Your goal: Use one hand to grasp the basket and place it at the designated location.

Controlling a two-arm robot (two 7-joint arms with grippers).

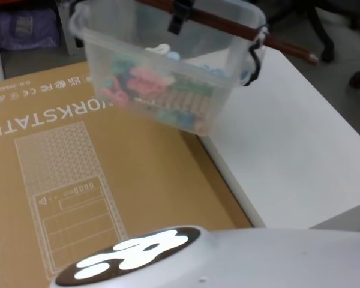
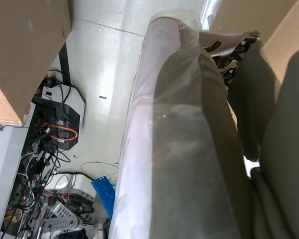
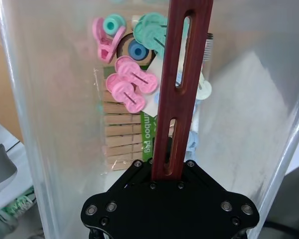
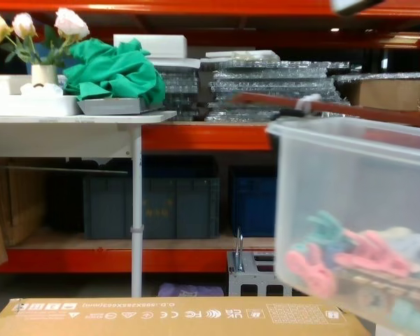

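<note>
I hold the basket, a clear, slightly cloudy plastic tub with a rolled rim, hanging tilted in the air. In the head view it hangs over the far edge of a flat brown cardboard box with white print, where that box meets a white table. Inside the tub lie pink and mint-green plastic clips, a round blue-centred piece, and a packet of pale wooden pegs with a green label. A long, flat, dark red-brown handle with slotted holes spans the tub's open top; a white zip tie binds one end to the rim.

My right gripper, matt black with round screws, is clamped narrowly on the middle of that handle from above, carrying the tub's weight. The chest view shows the tub at the right, its underside clear of the box.

My left gripper's fingers I cannot make out; its wrist camera looks down along a pale, plastic-wrapped arm towards the floor.
</note>
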